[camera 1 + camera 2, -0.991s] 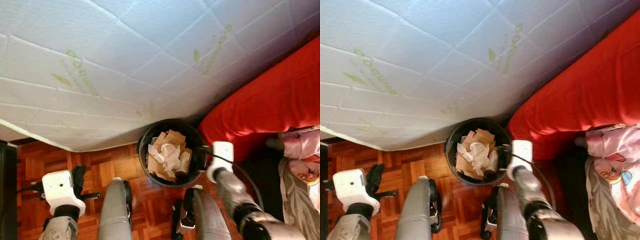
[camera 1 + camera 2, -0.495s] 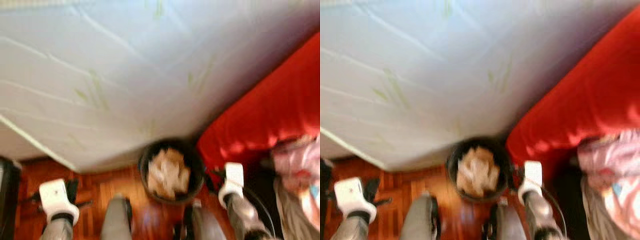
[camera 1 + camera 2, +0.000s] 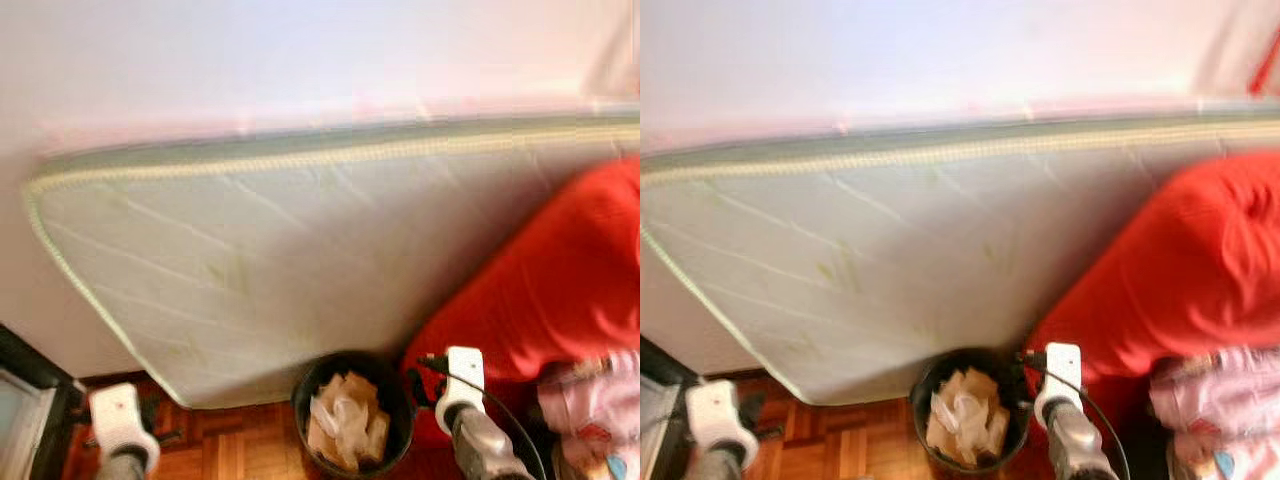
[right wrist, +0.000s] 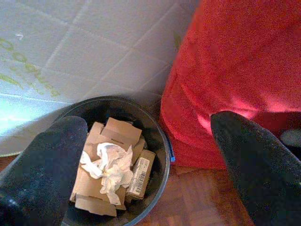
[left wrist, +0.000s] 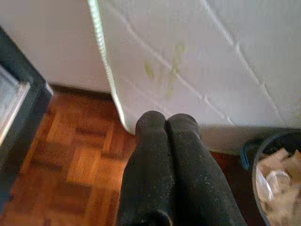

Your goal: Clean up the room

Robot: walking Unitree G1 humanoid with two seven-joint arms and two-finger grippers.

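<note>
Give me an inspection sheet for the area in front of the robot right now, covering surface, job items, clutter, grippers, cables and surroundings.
Surface: wooden parquet floor.
Job's things: black bin on the floor, holding cardboard pieces and crumpled white paper.
Clutter: pink printed fabric at the robot's right.
Grippers: right gripper open, fingers spread above the bin; left gripper shut, empty, well above the floor.
Cables: black cable looping along the right wrist.
Surroundings: white quilted mattress leaning against the wall; red bedding beside the bin; dark furniture at the robot's left.
</note>
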